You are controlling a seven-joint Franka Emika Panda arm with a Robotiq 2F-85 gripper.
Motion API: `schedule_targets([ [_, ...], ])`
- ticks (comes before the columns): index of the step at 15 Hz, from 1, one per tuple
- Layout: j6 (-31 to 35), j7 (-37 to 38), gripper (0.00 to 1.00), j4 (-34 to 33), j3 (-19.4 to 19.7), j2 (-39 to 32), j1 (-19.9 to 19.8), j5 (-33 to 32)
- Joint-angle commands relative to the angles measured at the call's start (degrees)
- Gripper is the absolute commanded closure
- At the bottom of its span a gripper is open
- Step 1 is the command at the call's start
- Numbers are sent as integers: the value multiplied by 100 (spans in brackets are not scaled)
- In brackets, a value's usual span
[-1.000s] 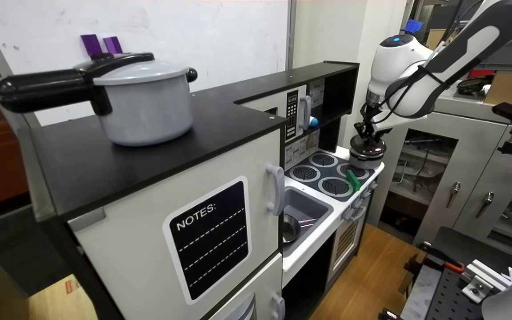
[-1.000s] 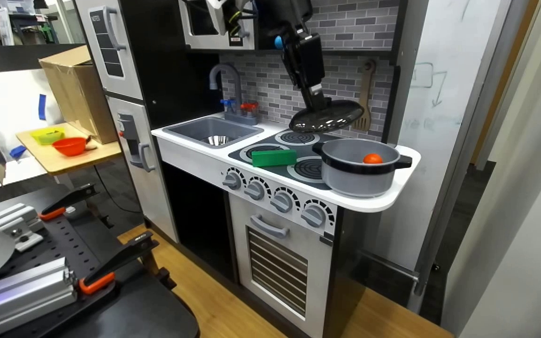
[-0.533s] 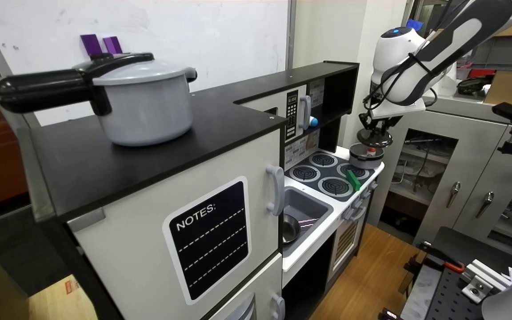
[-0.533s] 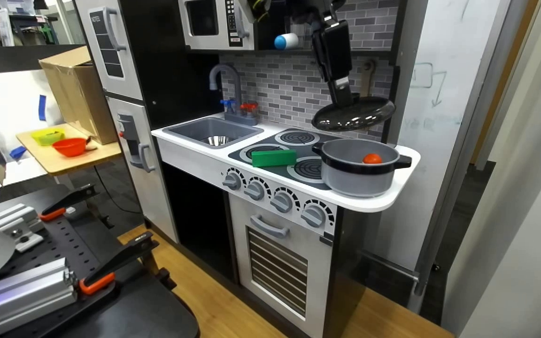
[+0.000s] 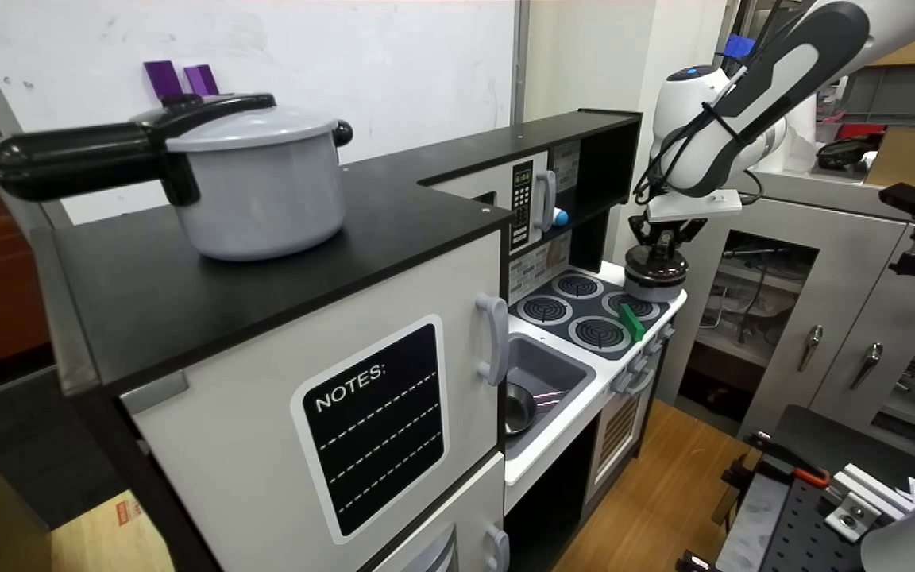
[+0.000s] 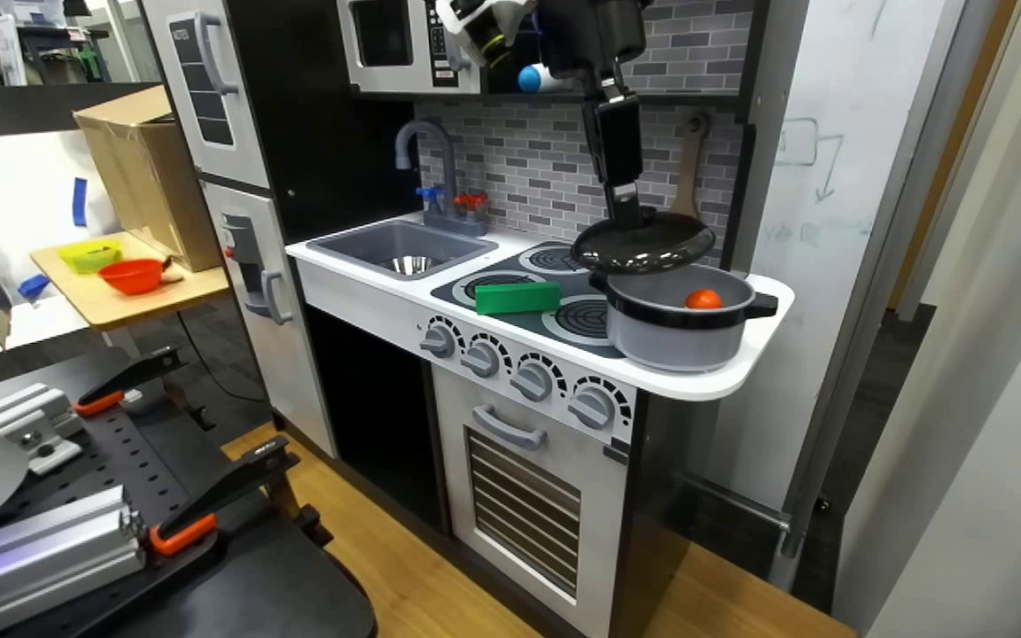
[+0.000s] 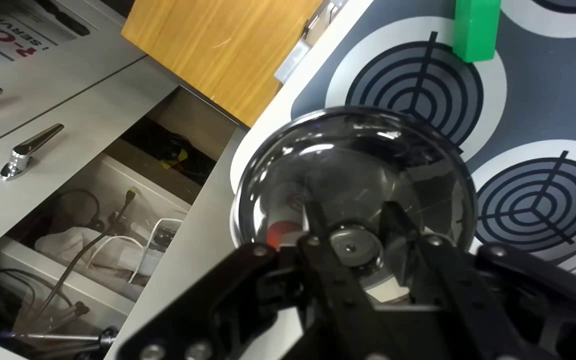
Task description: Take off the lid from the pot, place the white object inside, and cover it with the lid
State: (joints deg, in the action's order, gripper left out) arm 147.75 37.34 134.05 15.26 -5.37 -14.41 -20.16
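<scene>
Lid (image 6: 652, 245) lower than before, pot (image 6: 675, 335) contact unclear.

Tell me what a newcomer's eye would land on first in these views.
Probably the big grey cooker at the left of an exterior view, on the black cabinet top. Next, the dark lid in the gripper, over the pot at the counter's corner, with a red thing showing inside. The green block on the stove stands out too.

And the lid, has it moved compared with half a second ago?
Yes. In an exterior view, the lid hangs lower and further to the picture's left, judged against the unmoved pot, whose rim it now partly hides.
</scene>
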Motion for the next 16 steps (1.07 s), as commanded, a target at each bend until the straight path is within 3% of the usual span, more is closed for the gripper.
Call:
schedule_targets([
  [1, -172, -172, 92, -233, 95, -165, 53, 188],
  [16, -370, -54, 92, -620, 322, -545, 107, 66],
])
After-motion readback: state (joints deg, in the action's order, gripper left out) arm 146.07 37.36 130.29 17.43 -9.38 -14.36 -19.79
